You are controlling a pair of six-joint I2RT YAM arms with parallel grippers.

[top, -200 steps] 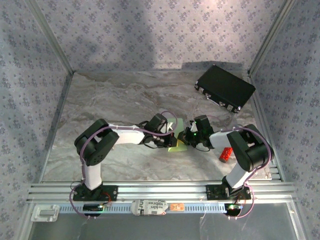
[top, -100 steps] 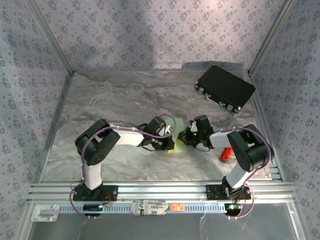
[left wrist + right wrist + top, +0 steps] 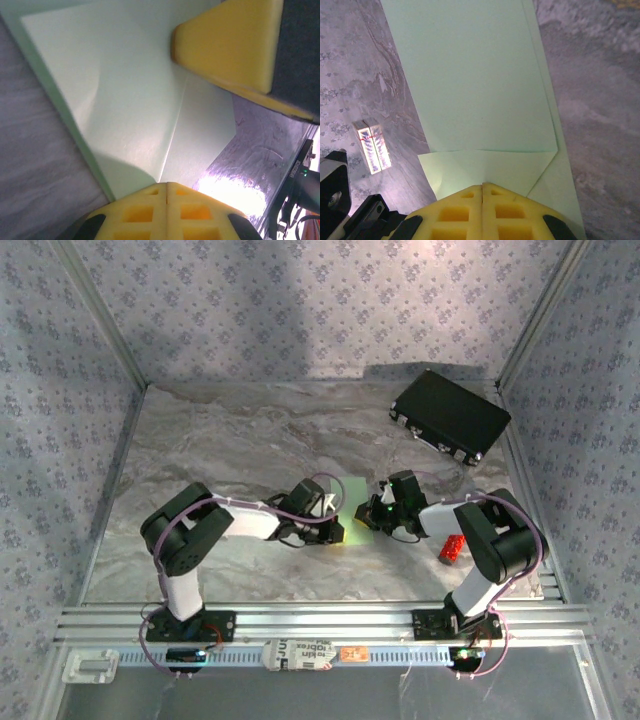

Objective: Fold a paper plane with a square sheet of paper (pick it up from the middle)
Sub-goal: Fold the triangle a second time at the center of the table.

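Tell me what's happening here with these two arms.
They're folding a pale green sheet of paper at the middle of the table. It lies partly folded, creases and a flap showing. The left end effector and right end effector are both shut, tips against the paper from opposite sides; pinching or just pressing, I can't tell.

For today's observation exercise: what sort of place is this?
Probably a robot test cell: a left arm and right arm bolted to an aluminium rail, a marble-look table, patterned walls closing it in.
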